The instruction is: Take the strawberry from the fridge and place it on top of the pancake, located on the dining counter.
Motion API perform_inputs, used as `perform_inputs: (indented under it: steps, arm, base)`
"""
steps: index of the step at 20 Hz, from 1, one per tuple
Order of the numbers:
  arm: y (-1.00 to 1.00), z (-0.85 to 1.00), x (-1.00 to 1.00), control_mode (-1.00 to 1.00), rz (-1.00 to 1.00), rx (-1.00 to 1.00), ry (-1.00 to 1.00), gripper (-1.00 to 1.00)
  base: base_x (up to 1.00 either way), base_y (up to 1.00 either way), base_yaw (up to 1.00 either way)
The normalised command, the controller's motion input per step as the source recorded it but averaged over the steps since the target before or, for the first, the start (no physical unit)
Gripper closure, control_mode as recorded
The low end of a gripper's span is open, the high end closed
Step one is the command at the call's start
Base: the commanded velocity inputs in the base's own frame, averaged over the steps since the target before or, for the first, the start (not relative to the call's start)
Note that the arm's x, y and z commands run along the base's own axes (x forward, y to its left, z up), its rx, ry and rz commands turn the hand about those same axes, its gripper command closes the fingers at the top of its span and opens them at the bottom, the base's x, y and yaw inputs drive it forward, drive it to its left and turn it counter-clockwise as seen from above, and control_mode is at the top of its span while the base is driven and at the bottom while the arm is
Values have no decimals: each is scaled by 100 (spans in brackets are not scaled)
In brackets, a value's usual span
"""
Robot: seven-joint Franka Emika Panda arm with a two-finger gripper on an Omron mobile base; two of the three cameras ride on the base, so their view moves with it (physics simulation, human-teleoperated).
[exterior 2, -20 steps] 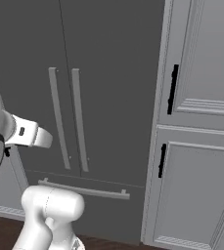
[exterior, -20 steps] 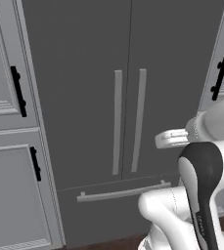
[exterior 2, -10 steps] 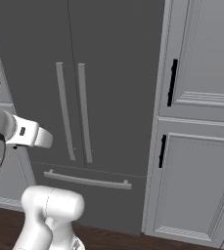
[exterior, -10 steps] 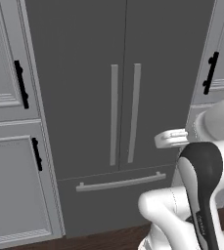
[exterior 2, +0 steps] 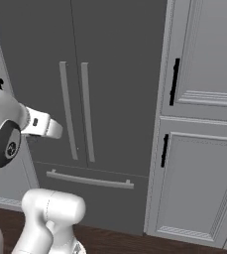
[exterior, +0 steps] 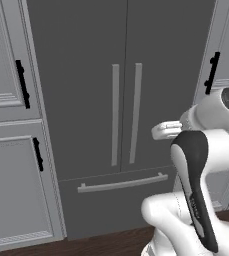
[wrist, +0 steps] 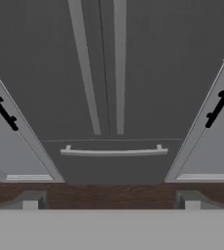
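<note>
The dark grey fridge (exterior: 81, 100) stands straight ahead with both doors shut, so the strawberry inside is hidden. Its two long vertical handles (exterior: 115, 115) meet at the centre seam, and the bottom drawer has a horizontal bar (exterior: 122, 183). The right base view shows the same fridge (exterior 2: 120, 69), and so does the hand view, fridge (wrist: 162, 73). My gripper (wrist: 111, 201) looks at the doors from a distance, open, its fingertips (wrist: 30, 200) wide apart with nothing between them. The pancake and the dining counter are out of view.
Light grey panelled cabinets with black handles flank the fridge, one cabinet (exterior: 11, 150) on the left and another cabinet (exterior 2: 199, 163) on the right. Dark wood floor (wrist: 108, 190) runs along the base. My white arm (exterior: 196, 200) fills the near foreground.
The whole picture has shifted slightly as the base moved, so the fridge sits a little differently in both base views. The doors stay shut.
</note>
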Motion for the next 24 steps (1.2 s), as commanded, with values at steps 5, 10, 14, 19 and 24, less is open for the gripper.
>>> perform_inputs:
  steps: [5, 10, 14, 19, 24]
  arm:
    - [-2, -8, 100, -100, -3, -1, 0, -100]
    - [0, -18, 94, -100, 0, 0, 0, -100]
    - [0, -20, 88, -100, 0, 0, -1, -100]
    - [0, -29, 92, -100, 0, 0, 0, -100]
    - [0, -47, 87, -100, 0, -2, 0, -100]
  base:
    - [0, 0, 0]
    - [0, 0, 0]
    - [0, 0, 0]
    - [0, 0, 0]
    - [0, 0, 0]
